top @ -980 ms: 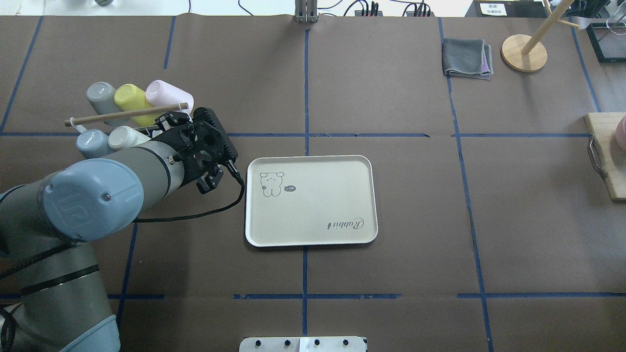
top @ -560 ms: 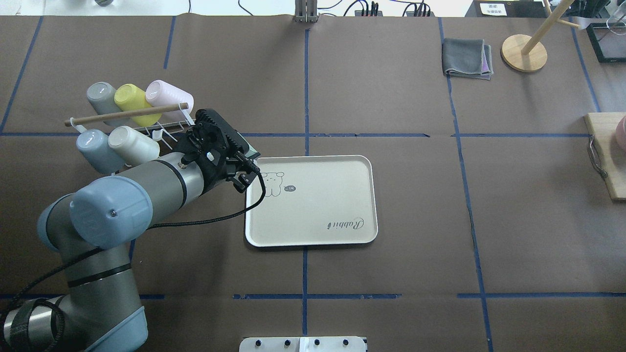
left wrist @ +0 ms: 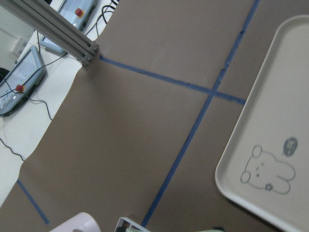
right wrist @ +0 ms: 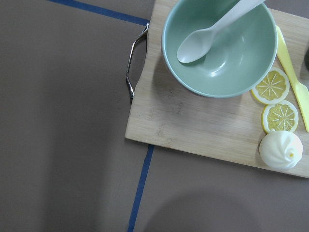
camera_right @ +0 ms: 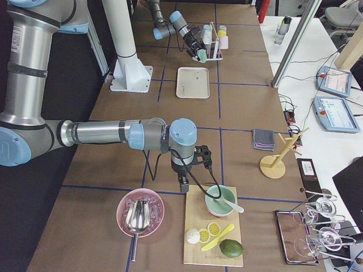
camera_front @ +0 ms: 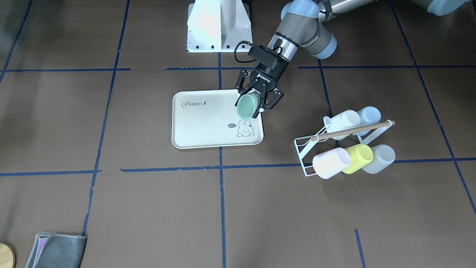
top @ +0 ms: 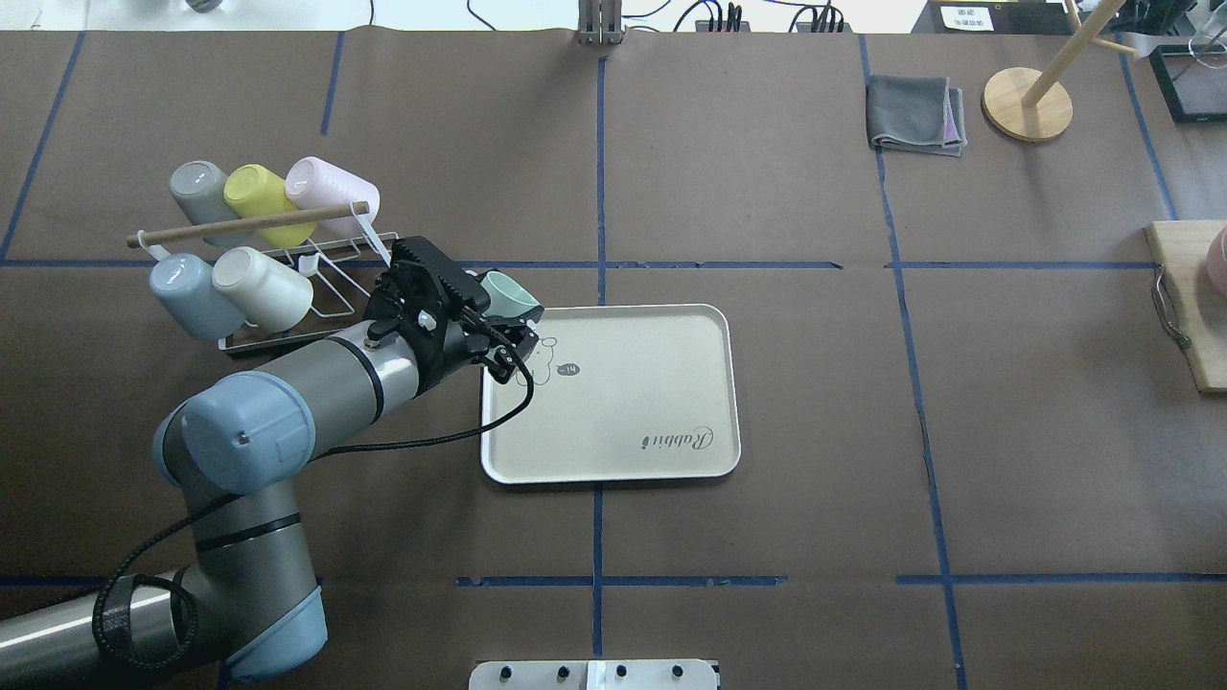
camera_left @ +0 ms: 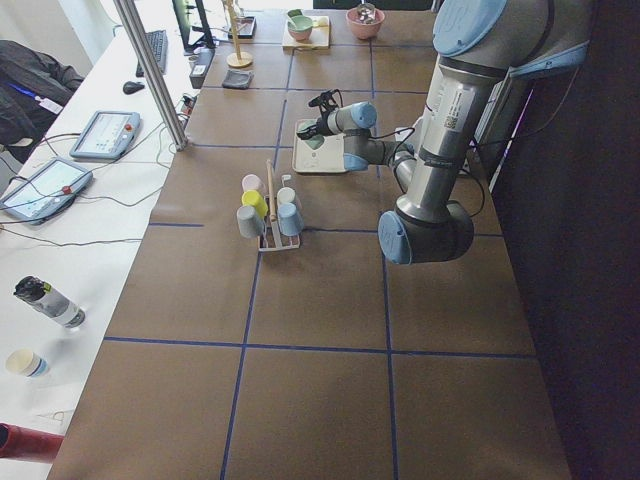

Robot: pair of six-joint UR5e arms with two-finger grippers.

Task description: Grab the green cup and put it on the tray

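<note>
- Far left in the overhead view sits the wire rack with five other cups on it (grey, yellow, pink, blue, cream), and none of them is the target
- Just right of that is the left gripper, its jaws closed partway onto the green cup with a finger on either side of its body, so the pick-up half looks sorted
- The cup is tilted, its darker inside showing to the front camera. It's up in the air over the tray's edge near the bunny drawing, touching nothing but the fingers
- The tray doesn't have the cup on it yet, so best guess at what's left is to carry it further in over the tray, tip it upright, lower it and let go
- Way off to the right, the right gripper hangs by a wooden board with a green bowl on it, and its jaws are open
</note>
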